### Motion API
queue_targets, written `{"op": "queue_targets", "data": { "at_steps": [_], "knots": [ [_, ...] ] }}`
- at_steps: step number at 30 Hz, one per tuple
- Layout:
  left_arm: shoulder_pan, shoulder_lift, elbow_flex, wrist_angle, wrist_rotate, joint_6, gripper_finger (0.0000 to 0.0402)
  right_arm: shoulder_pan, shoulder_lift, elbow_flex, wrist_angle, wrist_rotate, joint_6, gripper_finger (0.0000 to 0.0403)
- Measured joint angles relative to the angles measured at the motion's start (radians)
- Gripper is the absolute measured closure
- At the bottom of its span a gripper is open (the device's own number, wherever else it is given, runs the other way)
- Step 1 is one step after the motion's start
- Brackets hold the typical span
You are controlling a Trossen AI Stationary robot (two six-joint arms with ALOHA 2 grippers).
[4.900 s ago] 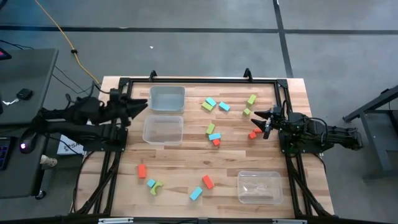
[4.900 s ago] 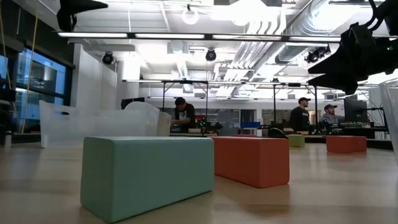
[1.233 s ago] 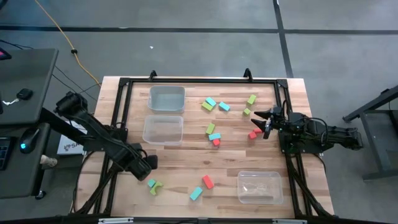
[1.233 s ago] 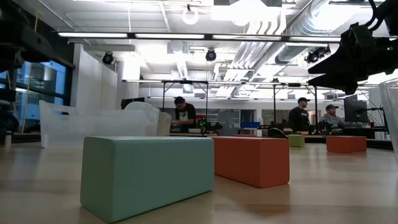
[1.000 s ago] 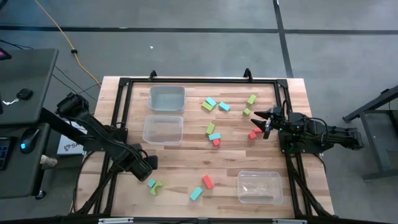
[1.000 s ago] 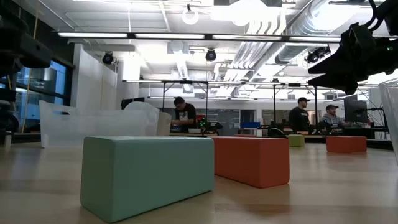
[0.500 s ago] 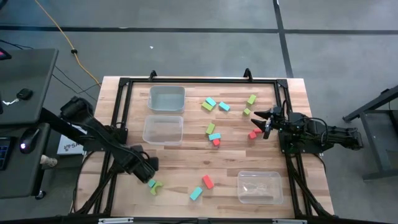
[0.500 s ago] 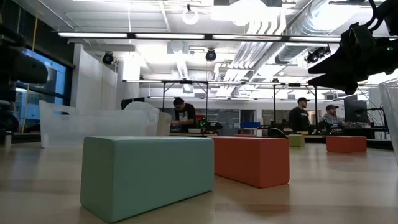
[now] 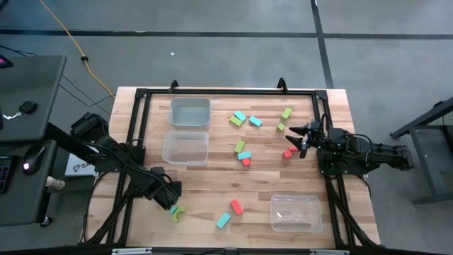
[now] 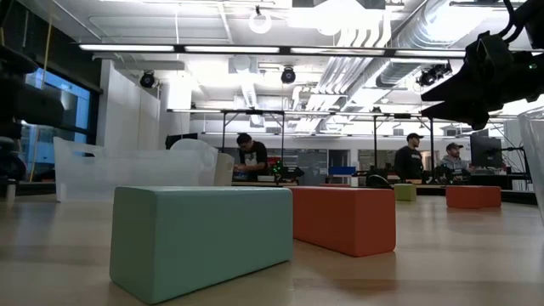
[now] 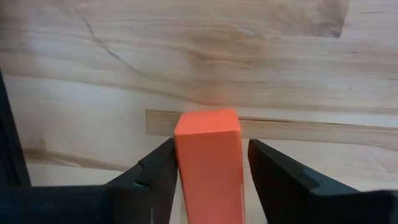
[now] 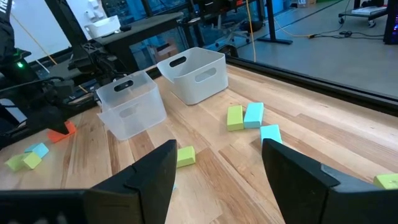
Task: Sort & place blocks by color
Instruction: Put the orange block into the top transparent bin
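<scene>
Red-orange block between left fingers, arm reaching low over table.

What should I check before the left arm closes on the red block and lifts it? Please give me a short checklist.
1. Red block between the left tool fingers: ok.
2. Block gripped: not ok; a gap shows on one side.
3. Small blue block and green arch close beside the left tool: not ok.
4. Two nearest clear bins empty: ok.
5. Right tool far from the left arm, open, empty: ok.
</scene>
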Motion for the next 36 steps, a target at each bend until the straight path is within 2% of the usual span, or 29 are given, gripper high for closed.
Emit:
{"op": "queue_targets", "data": {
  "at_steps": [9,17,21,28,36],
  "knots": [
    [0.0,-0.003,0.002,-0.002,0.001,0.042,0.0321,0.0,0.0,0.0,0.0,0.0,0.0,0.0176],
    [0.0,-0.02,0.029,0.017,-0.03,0.097,0.0322,0.0,0.0,0.0,0.0,-0.001,0.0,0.0176],
    [-0.002,-0.036,0.071,0.016,-0.135,0.109,0.0323,0.0,0.0,0.0,0.0,0.0,0.0,0.0176],
    [0.019,-0.12,0.146,0.01,-0.399,0.238,0.0323,0.0,0.0,0.0,0.0,0.0,0.0,0.0176],
    [0.143,-0.293,0.156,0.001,-0.626,0.549,0.0322,0.0,0.002,0.0,0.0,0.0,0.0,0.0176]
  ]
}}
